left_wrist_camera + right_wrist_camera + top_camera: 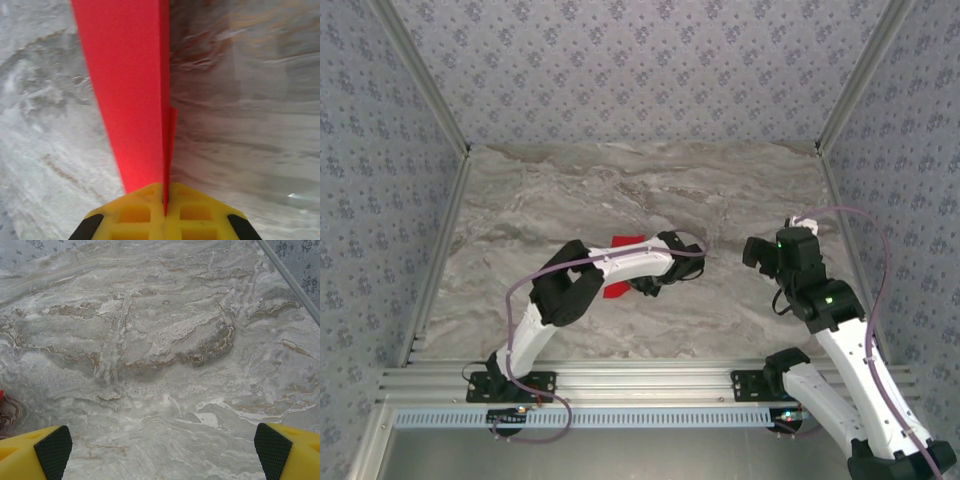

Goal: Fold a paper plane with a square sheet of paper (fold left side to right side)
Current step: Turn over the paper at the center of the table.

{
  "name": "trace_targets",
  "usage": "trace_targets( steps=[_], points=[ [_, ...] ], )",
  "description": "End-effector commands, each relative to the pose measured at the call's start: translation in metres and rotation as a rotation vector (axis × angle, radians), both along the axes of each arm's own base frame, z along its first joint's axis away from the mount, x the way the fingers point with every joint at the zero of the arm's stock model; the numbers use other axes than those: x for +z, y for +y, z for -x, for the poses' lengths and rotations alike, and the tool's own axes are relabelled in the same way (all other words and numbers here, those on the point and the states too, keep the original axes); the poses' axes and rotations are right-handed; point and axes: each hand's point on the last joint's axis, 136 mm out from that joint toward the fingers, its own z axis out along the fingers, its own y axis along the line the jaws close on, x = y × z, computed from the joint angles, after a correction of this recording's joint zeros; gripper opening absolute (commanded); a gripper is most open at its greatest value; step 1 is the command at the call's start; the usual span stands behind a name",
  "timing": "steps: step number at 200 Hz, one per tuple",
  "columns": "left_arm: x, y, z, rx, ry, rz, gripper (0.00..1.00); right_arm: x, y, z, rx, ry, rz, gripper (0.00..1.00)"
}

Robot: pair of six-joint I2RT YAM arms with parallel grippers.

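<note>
At the near edge of the counter (650, 190), both arm bases are bolted to the aluminium rail (640, 380), and the left arm (535, 330) leans in over the marble towards the middle. A purple cable (520, 290) loops along it.

Up close from the left wrist, the left gripper (165, 197) has its yellow fingers (135, 210) pressed together, pinching the paper plane (130, 100) right on its centre crease. The bright red paper runs straight away from the fingertips, one broad flap spread to the left of the crease and a much narrower strip peeking out on the right. Whether its far end touches the marble, I can't tell.

From above, the red (630, 241) pokes out on either side of the left forearm, just left of the counter's centre and well clear of every edge.

Over on the right side of the counter, about mid-depth, the right arm (830, 390) bends up from its base and carries the right gripper (756, 252) near the plane but apart from it. Its own camera shows that gripper (162, 450) with fingers spread wide, black pads (52, 450) at either lower corner, holding nothing, with bare veined marble between them.

Beyond both, the far edge of the counter meets the patterned walls (640, 70).
</note>
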Motion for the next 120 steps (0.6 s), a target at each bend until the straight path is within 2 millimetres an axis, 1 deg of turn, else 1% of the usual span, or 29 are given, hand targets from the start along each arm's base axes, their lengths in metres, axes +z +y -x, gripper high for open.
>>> trace_targets(
  steps=[1,12,24,52,72,83,99,113,120],
  points=[
    [-0.006,-0.023,0.005,-0.039,0.072,0.067,0.04,-0.006,-0.007,0.005,-0.013,0.023,0.035,0.99],
    [-0.008,-0.029,0.005,-0.045,0.085,0.086,0.08,-0.008,-0.007,0.005,-0.01,0.028,0.035,1.0],
    [-0.009,-0.037,0.006,-0.052,0.105,0.117,0.2,-0.009,-0.005,0.004,-0.002,0.027,0.033,1.0],
    [-0.002,-0.065,0.007,-0.077,0.14,0.252,0.29,-0.014,-0.001,0.002,0.019,0.037,0.015,1.0],
    [0.012,-0.084,0.005,-0.095,0.155,0.364,0.36,-0.02,0.004,-0.001,0.036,0.061,-0.001,1.0],
    [0.019,-0.093,0.004,-0.096,0.169,0.437,0.41,-0.024,0.008,-0.002,0.054,0.077,-0.012,1.0],
    [0.03,-0.098,0.003,-0.089,0.186,0.531,0.52,-0.029,0.013,-0.005,0.073,0.096,-0.028,1.0],
    [0.04,-0.103,0.007,-0.095,0.216,0.627,0.57,-0.032,0.021,-0.008,0.109,0.105,-0.048,1.0],
    [0.048,-0.105,0.008,-0.102,0.22,0.68,0.6,-0.033,0.026,-0.01,0.128,0.106,-0.061,1.0]
  ],
)
